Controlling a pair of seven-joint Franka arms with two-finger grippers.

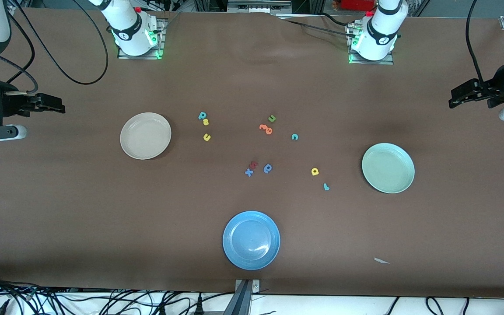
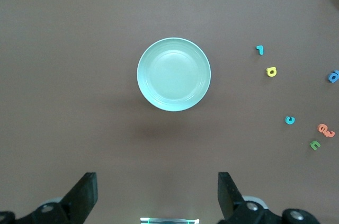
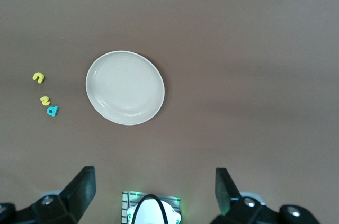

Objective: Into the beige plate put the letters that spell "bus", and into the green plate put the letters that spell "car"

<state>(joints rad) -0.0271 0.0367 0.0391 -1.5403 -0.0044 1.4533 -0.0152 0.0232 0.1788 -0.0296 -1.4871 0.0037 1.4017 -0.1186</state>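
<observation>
The beige plate lies empty toward the right arm's end. Beside it are the teal b, yellow s and yellow u. The green plate lies empty toward the left arm's end. Near it are the teal c, yellow a and teal r. The right gripper and the left gripper hang open and empty, high over the table's ends.
A blue plate lies nearest the front camera, mid-table. Between the two letter groups are a green u, two orange letters, a red letter, a blue x and a blue rounded letter. A paper scrap lies near the front edge.
</observation>
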